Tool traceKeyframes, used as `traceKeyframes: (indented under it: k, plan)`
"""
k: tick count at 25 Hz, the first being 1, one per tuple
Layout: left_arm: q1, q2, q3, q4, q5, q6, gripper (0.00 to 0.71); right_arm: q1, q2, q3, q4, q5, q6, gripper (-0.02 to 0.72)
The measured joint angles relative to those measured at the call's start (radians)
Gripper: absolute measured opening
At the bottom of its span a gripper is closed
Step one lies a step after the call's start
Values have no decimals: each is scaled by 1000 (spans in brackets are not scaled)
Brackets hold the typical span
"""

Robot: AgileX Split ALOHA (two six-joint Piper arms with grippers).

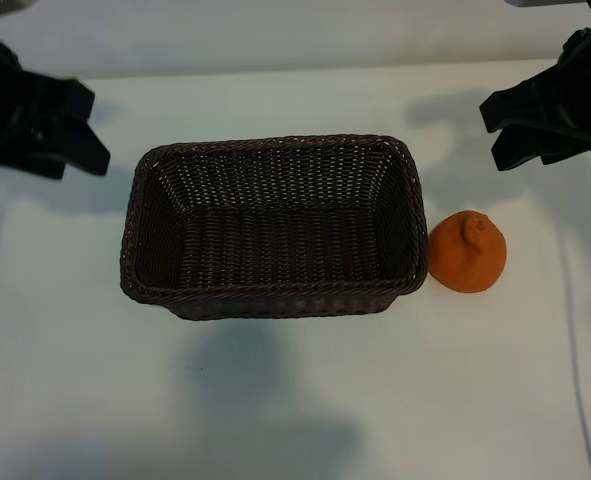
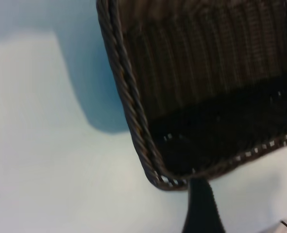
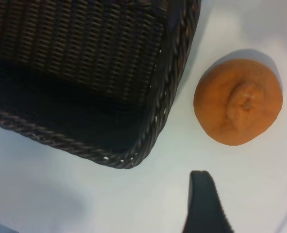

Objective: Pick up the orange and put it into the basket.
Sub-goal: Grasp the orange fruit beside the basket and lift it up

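The orange [image 1: 467,252] lies on the white table, stem knob up, touching or nearly touching the right end of the dark brown wicker basket [image 1: 275,143]. Nothing lies inside the basket. My right gripper [image 1: 490,133] hovers open above and behind the orange, with nothing between its fingers. The right wrist view shows the orange [image 3: 238,102] beside the basket's corner [image 3: 167,87], ahead of one dark finger [image 3: 204,204]. Far over by the basket's left end, my left gripper [image 1: 90,130] is open and empty. Its wrist view shows the basket's rim [image 2: 128,87] and one finger [image 2: 201,208].
The white table [image 1: 295,400] stretches wide in front of the basket. A pale wall line [image 1: 295,65] runs behind it. Both arms cast shadows on the table near the back corners.
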Motion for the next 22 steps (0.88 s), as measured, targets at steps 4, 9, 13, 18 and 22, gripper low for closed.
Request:
traceKeyframes:
  k: [4, 9, 13, 18, 22]
  plan:
    - [0, -15, 100, -63, 0, 23, 502, 0, 0, 0, 0, 2, 0, 421]
    - [-1, -17, 183, -139, -1, 92, 502, 0, 0, 0, 0, 2, 0, 421]
    - [-1, -34, 186, -153, -8, 116, 502, 0, 0, 0, 0, 2, 0, 421]
    - [-1, -39, 187, -173, -9, 126, 502, 0, 0, 0, 0, 1, 0, 421]
    - [-1, -39, 187, -184, -11, 130, 502, 0, 0, 0, 0, -12, 0, 421]
